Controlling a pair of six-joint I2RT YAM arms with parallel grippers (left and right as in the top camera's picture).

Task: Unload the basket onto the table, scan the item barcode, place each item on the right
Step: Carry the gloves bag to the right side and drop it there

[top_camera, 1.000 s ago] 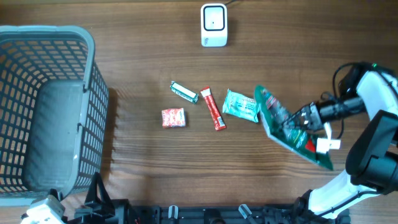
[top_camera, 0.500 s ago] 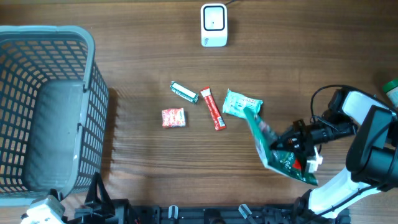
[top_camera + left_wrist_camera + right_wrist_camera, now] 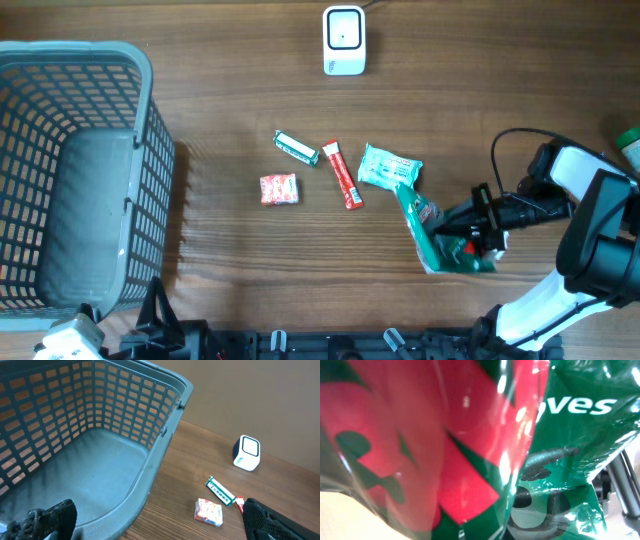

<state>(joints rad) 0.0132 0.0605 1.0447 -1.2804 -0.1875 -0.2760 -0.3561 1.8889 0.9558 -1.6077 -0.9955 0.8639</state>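
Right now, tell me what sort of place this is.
Probably a mock shop checkout: a white barcode scanner, a grey shopping basket, small packaged snacks laid out, and a green bag in the right gripper.

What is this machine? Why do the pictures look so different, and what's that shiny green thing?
It is a robot with two arms at a wooden table. Each arm ends in a gripper, a sort of hand with two fingers. One picture looks down from above. The other two come from small cameras on the wrists.

That is why one picture is all shiny red and green. The right gripper is pinched shut on a green bag, which is pressed right up to its camera. The left gripper is open and holds nothing; its camera looks into a grey basket.

On the table lie a teal packet, a red stick, a green and white pack and a red sweet packet. The white box is probably the scanner.
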